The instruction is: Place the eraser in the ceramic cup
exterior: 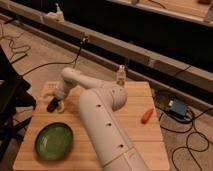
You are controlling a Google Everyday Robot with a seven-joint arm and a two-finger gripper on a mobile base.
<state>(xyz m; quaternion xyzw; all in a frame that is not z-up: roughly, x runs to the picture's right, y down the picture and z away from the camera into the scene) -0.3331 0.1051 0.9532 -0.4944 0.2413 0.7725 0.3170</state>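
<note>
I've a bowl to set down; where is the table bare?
Bare wood: front right corner, below the orange object; also between it and the small bottle. Crowded left: gripper near the left edge, green plate in front of it, arm mid-table.

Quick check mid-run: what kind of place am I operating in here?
Probably a lab or workshop test area rather than a home. A wooden table stands on a plain floor, with loose cables and a small blue box lying around it. The tool is low over the table, just beyond the green plate.
</note>
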